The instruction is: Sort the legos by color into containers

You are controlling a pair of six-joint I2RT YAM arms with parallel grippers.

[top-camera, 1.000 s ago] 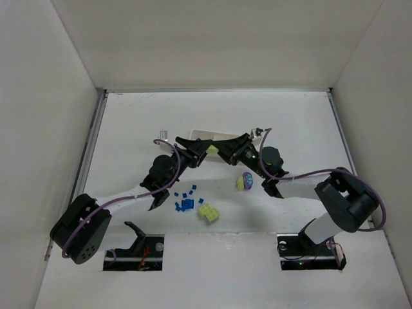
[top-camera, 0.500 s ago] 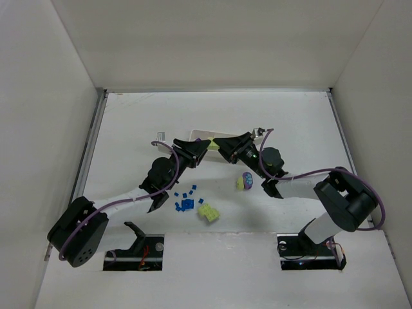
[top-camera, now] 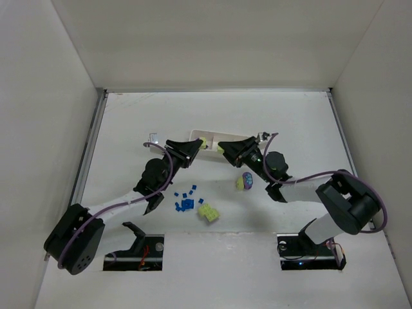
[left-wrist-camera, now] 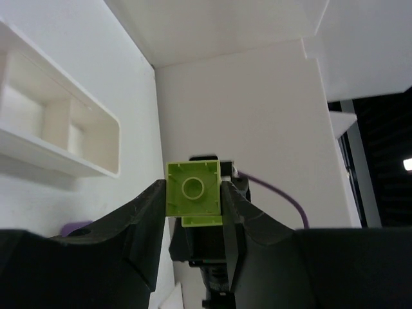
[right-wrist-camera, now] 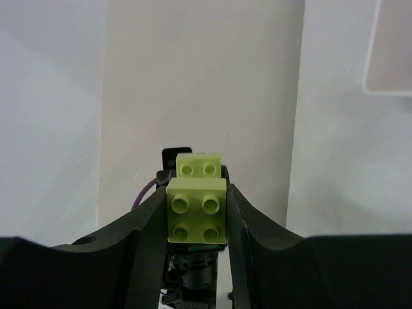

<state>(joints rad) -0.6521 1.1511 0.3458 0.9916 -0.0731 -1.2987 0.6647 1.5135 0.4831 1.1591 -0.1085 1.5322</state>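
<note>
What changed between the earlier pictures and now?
The left fingers, holding a green brick, pulled away to the left from the right fingers, which hold a second green brick; a gap opened between them. The blue bricks, the loose green brick, the purple piece and the tray stayed in place.

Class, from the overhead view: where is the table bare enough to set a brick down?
Bare: the strip between tray and back wall, and the right side beyond the right arm. Crowded: the middle, with left gripper, right gripper and blue bricks.
</note>
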